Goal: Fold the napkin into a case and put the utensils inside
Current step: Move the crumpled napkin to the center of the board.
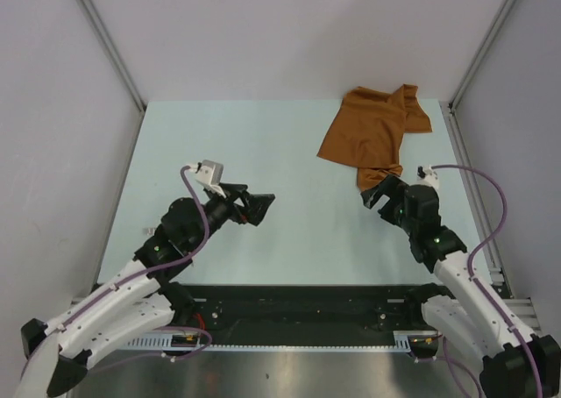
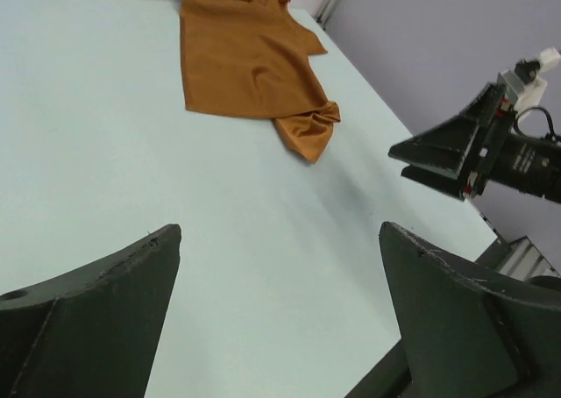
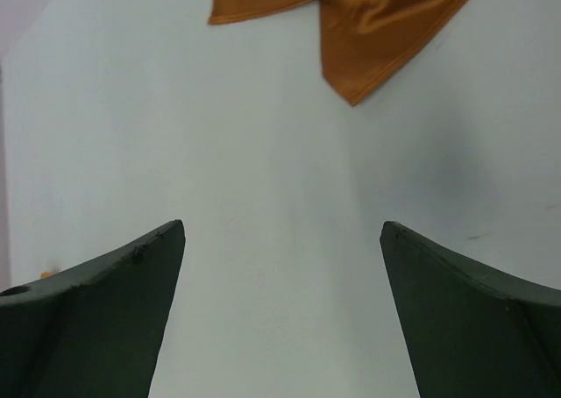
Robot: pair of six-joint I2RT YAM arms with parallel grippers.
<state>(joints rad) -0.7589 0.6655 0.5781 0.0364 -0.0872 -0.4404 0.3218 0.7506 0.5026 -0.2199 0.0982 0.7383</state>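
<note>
While the rumpled napkin point(image 1: 372, 135) lies at the far right of the table point(image 1: 245, 144), its near corner points at the right gripper point(image 1: 377, 191) just beside it (fingers spread, empty); the left gripper point(image 1: 263, 209), likewise spread, sits well apart.

**Rumpled napkin in the far right corner**

The rust-orange napkin point(image 1: 372, 131) lies loose and crumpled on the pale table point(image 1: 254, 144), near its far right corner. Its far edge is bunched and turned over, and a wrinkled, pointed corner trails toward the near side.
</note>
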